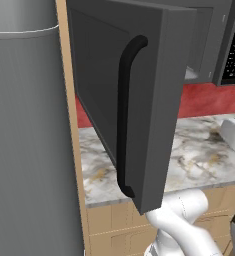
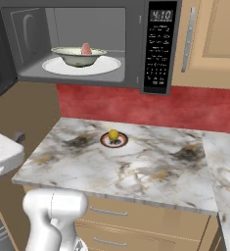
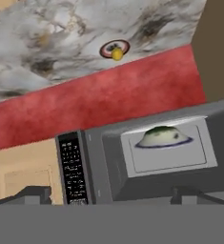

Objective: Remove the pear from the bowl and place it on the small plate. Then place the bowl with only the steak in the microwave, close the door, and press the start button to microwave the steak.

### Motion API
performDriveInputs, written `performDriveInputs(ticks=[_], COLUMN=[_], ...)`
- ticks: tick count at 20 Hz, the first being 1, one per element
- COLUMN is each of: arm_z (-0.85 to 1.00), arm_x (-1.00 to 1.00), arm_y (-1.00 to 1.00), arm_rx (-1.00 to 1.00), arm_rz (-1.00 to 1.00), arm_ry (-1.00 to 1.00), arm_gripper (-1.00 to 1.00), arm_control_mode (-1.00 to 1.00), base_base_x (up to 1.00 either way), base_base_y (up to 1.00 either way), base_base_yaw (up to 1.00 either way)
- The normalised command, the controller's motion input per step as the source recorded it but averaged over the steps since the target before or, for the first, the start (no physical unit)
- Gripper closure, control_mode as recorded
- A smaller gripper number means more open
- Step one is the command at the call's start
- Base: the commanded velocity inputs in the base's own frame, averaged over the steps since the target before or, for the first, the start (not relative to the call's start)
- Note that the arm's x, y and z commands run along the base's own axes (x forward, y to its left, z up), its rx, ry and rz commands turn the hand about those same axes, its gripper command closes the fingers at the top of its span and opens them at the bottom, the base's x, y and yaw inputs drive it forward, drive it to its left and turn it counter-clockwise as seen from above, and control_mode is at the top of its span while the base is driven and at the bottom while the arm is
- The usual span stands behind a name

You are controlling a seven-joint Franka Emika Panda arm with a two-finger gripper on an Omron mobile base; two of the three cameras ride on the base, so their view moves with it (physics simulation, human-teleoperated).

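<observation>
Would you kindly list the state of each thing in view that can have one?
door: open, swung out.
microwave: open, display lit.
bowl: upright on the white turntable inside the microwave.
steak: in the bowl.
pear: resting on the small plate.
small plate: flat on the counter.
end effector: open, holding nothing.

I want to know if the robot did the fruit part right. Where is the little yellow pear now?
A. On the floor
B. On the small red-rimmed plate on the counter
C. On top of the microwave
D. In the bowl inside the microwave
B. The pear sits on the small plate on the marble counter, while the bowl in the microwave holds just the steak.
</observation>
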Motion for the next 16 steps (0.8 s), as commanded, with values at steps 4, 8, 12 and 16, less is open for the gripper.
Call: performDriveInputs(ticks=[4, 8, 12, 16], arm_z=[0.0, -0.14, -0.03, -0.3], arm_x=[-0.97, -0.69, -0.75, -0.24], arm_y=[0.08, 0.56, 0.44, 0.81], arm_rx=[-0.35, -0.42, -0.38, -0.38], arm_rz=[0.0, 0.0, 0.0, 0.0], arm_ry=[-0.29, -0.33, -0.34, -0.17], arm_gripper=[-1.0, -1.0, -1.0, -1.0], arm_control_mode=[-1.0, -1.0, -1.0, -1.0], base_base_x=[0.0, 0.0, 0.0, 0.0], base_base_y=[0.0, 0.0, 0.0, 0.0], base_base_yaw=[0.0, 0.0, 0.0, 0.0])
